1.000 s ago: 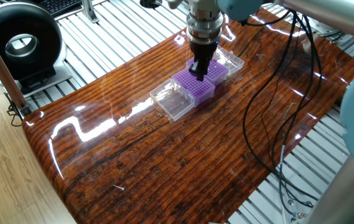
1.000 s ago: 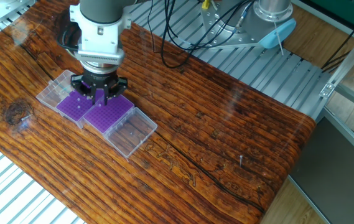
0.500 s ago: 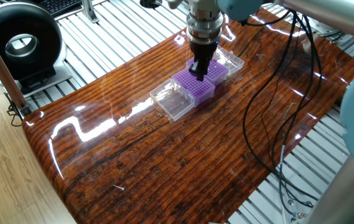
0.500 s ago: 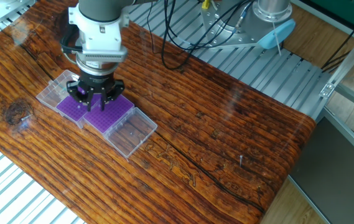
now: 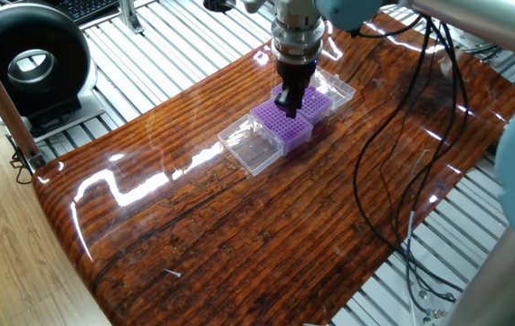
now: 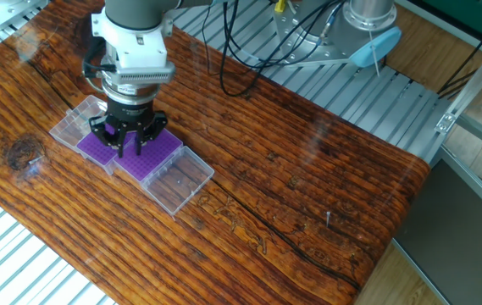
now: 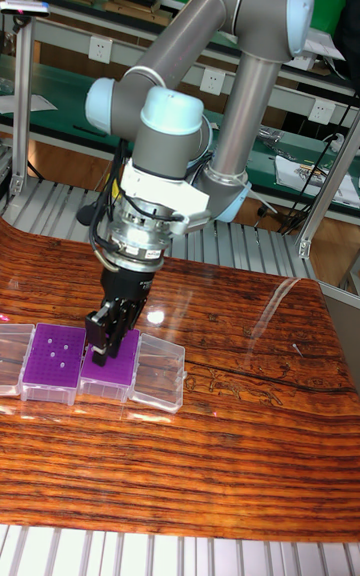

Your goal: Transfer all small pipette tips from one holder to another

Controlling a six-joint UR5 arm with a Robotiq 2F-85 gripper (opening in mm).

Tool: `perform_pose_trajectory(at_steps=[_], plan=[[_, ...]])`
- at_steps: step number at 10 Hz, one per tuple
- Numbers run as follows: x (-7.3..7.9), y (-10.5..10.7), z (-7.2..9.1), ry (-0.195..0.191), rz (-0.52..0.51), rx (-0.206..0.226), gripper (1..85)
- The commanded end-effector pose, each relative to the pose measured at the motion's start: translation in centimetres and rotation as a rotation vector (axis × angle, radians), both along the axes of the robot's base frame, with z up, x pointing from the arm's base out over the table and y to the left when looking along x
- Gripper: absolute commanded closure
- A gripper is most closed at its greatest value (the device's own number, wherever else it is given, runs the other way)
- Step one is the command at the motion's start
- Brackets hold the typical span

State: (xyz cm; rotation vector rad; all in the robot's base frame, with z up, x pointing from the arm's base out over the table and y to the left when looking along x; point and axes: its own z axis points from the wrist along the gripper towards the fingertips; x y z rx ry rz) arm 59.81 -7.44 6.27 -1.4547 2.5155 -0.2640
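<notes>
Two purple grid racks sit side by side on the wooden table, each with its clear lid folded open. In the tall fixed view the left rack [image 7: 55,361] carries a few small pipette tips [image 7: 60,348], seen as pale dots. My gripper [image 7: 101,350] points down at a slight tilt over the right rack [image 7: 118,376], its dark fingers close together just above the grid. The other fixed view shows the gripper [image 6: 124,146] over the right rack [image 6: 154,157]. Whether a tip sits between the fingers is too small to see.
Clear lids [image 6: 74,124] [image 6: 178,181] flank the racks. Black cables [image 5: 393,163] hang across the table's right side. A round black device [image 5: 23,65] stands off the table on the ribbed metal surface. The glossy wood [image 6: 291,195] stretches away to the right.
In the other fixed view my gripper has shifted left from over the right rack toward the left rack. The racks have not moved.
</notes>
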Motion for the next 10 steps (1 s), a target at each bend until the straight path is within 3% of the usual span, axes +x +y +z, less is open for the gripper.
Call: perform_pose_trajectory(at_steps=[1,3,5,10], plan=[[-0.1,0.6,-0.4,0.002,-0.01,0.046,52.0],[-1.3,0.2,-0.8,0.046,-0.049,0.041,52.0],[-1.9,0.1,-1.0,0.066,-0.062,0.042,52.0],[-2.7,0.0,-1.8,0.084,-0.026,0.056,47.0]])
